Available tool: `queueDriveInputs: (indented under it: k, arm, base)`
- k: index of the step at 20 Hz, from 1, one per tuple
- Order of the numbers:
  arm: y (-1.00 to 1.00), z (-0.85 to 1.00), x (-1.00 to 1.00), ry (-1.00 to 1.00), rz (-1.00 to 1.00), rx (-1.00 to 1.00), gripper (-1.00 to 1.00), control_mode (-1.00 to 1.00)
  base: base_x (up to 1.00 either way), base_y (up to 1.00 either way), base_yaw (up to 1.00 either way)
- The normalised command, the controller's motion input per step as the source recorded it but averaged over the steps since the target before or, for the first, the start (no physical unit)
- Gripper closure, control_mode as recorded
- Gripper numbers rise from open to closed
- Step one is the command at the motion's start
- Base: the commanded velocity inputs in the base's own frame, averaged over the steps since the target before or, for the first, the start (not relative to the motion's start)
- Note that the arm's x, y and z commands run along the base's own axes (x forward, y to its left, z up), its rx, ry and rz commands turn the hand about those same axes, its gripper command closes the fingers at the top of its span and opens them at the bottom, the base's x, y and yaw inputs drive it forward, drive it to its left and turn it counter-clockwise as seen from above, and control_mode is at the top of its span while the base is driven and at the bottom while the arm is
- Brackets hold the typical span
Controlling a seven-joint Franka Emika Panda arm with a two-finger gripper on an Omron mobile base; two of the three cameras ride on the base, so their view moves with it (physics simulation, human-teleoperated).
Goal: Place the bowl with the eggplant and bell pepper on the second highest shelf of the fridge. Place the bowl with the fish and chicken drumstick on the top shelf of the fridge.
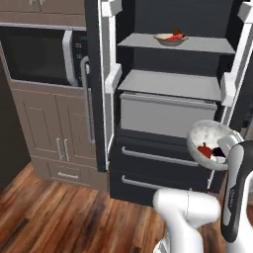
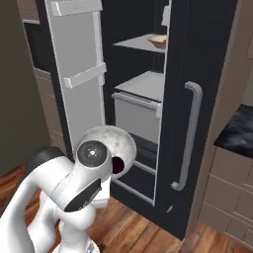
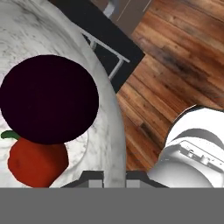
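**A:** Left base view: marbled bowl (image 1: 210, 141) with the bell pepper (image 1: 204, 150) and eggplant (image 1: 219, 154) hangs low by the fridge drawers (image 1: 158, 158), well below the second shelf (image 1: 170, 84). The other bowl (image 1: 170, 38) already sits on the top shelf (image 1: 148, 42).

**B:** Right base view, the bowl (image 2: 116, 143) looks tipped toward us. Tilt more and the veg could roll out.

**A:** Hand view: gripper (image 3: 114, 176) jaws look nearly closed, pinching the rim (image 3: 111, 131). It's an edge grip, so it might slip on the lift, or clip the door (image 2: 79, 74).
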Motion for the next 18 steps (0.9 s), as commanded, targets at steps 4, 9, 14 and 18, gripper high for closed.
queueDriveInputs:
  k: [4, 9, 14, 18]
  arm:
    - [0.00, 0.00, 0.00, 0.00, 0.00, 0.00, 1.00, 1.00]
    - [0.00, 0.00, 0.00, 0.00, 0.00, 0.00, 1.00, 1.00]
    - [0.00, 0.00, 0.00, 0.00, 0.00, 0.00, 1.00, 1.00]
    - [0.00, 0.00, 0.00, 0.00, 0.00, 0.00, 1.00, 1.00]
  base:
    - [0.99, 1.00, -0.35]
    - [0.99, 0.82, -0.53]
    - [0.72, 0.03, -0.24]
    - [0.62, -0.13, -0.04]
